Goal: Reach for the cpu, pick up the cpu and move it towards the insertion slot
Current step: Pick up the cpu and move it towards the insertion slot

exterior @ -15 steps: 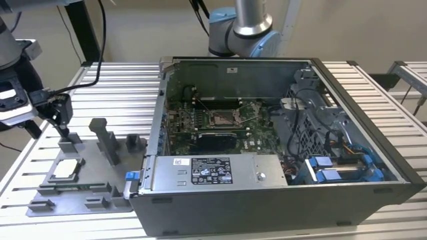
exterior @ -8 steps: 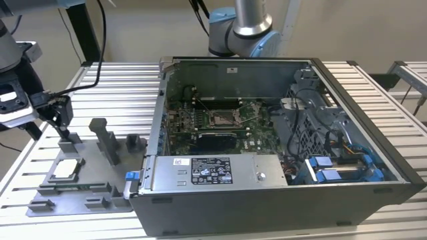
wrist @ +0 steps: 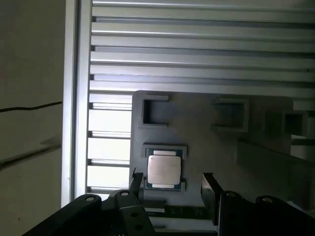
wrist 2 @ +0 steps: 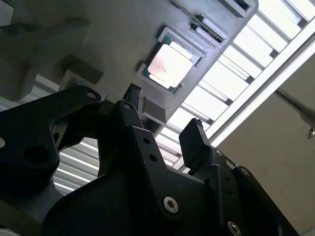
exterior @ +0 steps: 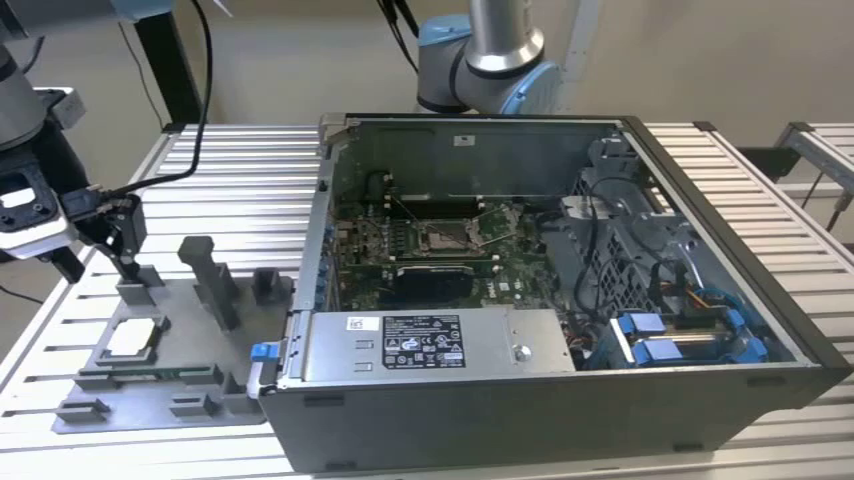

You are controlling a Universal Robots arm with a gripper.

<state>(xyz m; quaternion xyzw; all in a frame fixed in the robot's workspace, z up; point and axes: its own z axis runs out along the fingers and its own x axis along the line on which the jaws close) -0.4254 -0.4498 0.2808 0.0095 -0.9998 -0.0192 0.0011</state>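
Slatted bench (exterior: 227, 185) w/ grey fixture tray (exterior: 187, 322) cradling cpu (exterior: 135, 339); pincer (wrist: 171, 179) spread wide, empty.

We see the cpu (wrist: 163, 171) with a smooth, pale metal top that shines softly, lying in a fixture plate (wrist: 206, 147) of grey matt plastic. The table (exterior: 240, 190) is of ribbed bare metal with a light silvery sheen, and the gripper (wrist 2: 164, 108) looks black and matt, with small bright metal screws. In the exterior view the computer case (exterior: 534, 420) is of dark grey matt sheet metal, and the insertion slot (exterior: 445, 238) has a shiny metal frame on the green motherboard (exterior: 354, 250).
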